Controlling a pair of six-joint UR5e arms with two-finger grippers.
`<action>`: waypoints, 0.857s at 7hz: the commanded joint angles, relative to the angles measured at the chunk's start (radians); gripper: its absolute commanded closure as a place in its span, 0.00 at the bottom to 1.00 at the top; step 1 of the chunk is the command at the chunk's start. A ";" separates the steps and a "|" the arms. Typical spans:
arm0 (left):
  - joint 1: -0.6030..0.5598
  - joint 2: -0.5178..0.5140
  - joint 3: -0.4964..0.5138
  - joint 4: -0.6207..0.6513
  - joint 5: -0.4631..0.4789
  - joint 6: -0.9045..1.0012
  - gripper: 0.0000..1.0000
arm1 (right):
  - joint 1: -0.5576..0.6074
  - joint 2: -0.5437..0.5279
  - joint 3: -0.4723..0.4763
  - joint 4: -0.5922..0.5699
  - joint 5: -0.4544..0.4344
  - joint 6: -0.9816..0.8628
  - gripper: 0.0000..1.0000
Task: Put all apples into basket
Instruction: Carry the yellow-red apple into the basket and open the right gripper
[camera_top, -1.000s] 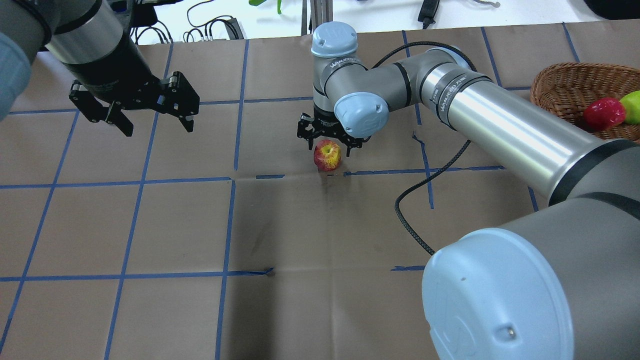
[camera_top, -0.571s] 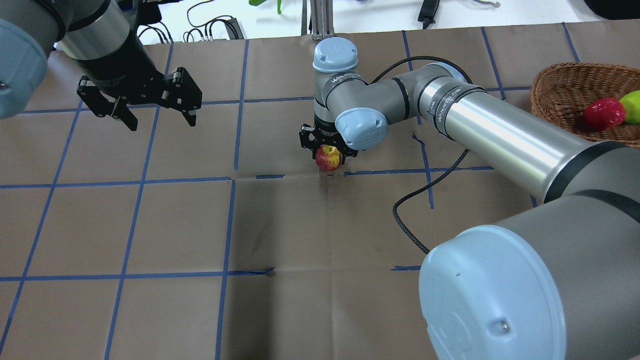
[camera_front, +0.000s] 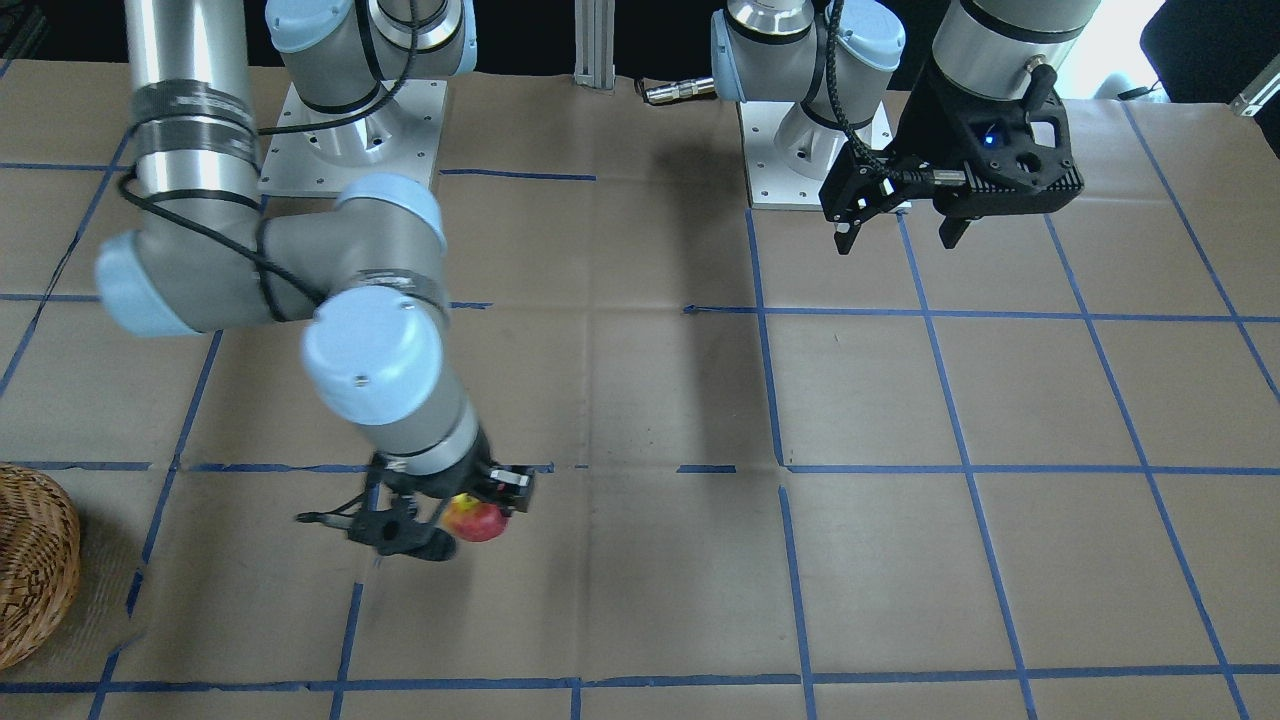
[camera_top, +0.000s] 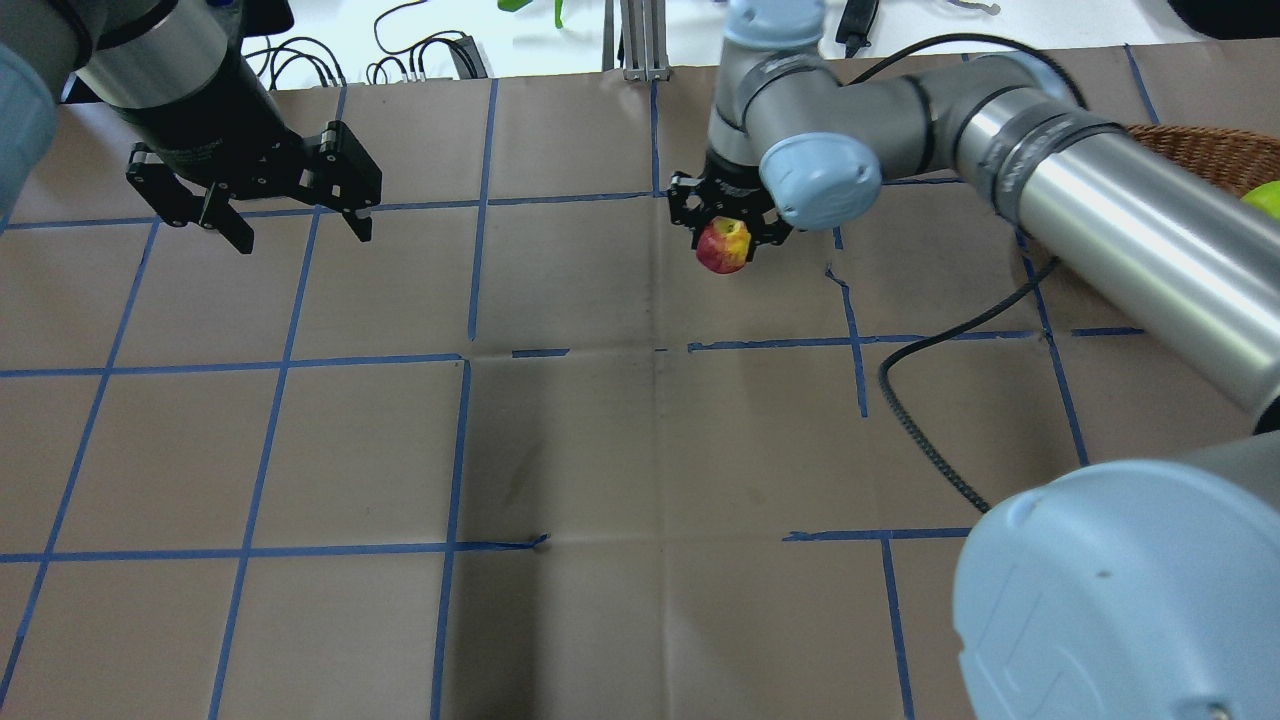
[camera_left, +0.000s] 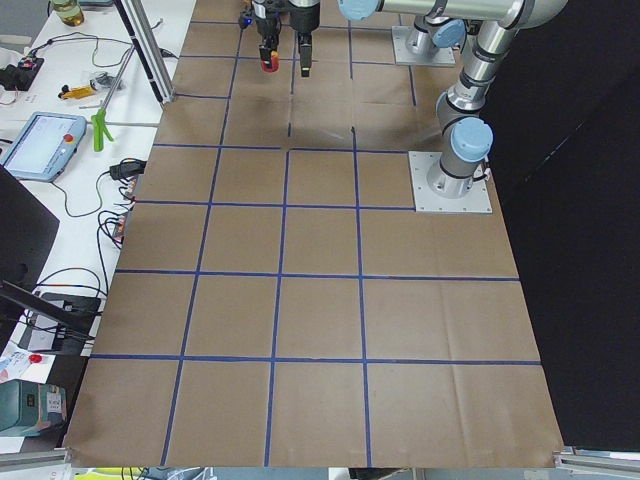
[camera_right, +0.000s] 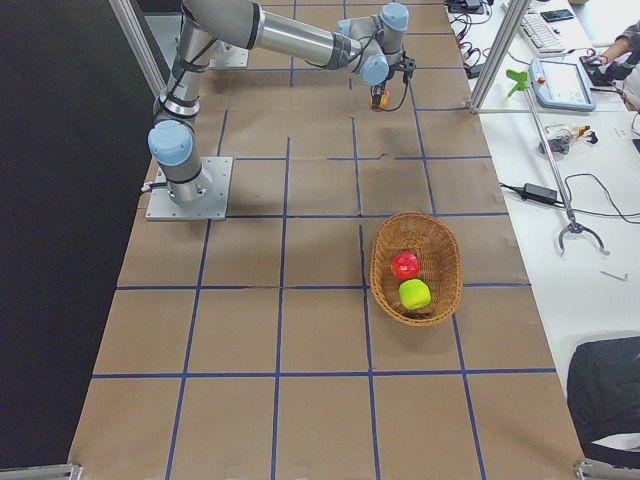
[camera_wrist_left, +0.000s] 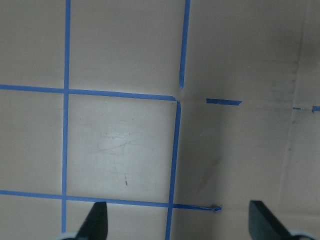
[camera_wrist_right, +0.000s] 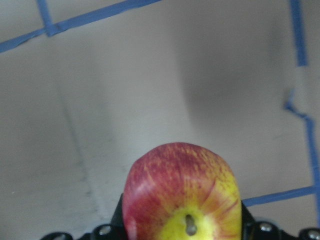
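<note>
Swung up off the paper (camera_top: 600, 450) toward the basket (camera_top: 1210, 155) since a second ago, with the red-and-yellow apple (camera_top: 724, 247) clamped in the right gripper (camera_top: 727, 238), near the far edge, open room around. Left gripper (camera_top: 303, 235) gaping, empty.

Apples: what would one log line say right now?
right gripper: shut on red-and-yellow apple | left gripper: open, empty | basket: red apple, green apple

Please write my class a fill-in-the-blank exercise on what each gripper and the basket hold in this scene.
1. The right gripper grips an apple striped red and ____.
2. The basket contains ____ fruits: the red apple and the green apple.
3. The left gripper is open and holds ____.
Missing words: yellow; two; nothing.
</note>
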 joint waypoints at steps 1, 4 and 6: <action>-0.001 0.008 -0.012 -0.003 -0.030 0.004 0.01 | -0.222 -0.065 -0.002 0.072 -0.007 -0.284 0.78; -0.001 0.010 -0.012 -0.026 -0.021 0.010 0.01 | -0.526 -0.044 -0.014 0.044 -0.008 -0.868 0.78; -0.001 0.013 -0.012 -0.031 -0.018 0.036 0.01 | -0.621 0.054 -0.064 -0.023 -0.026 -1.071 0.79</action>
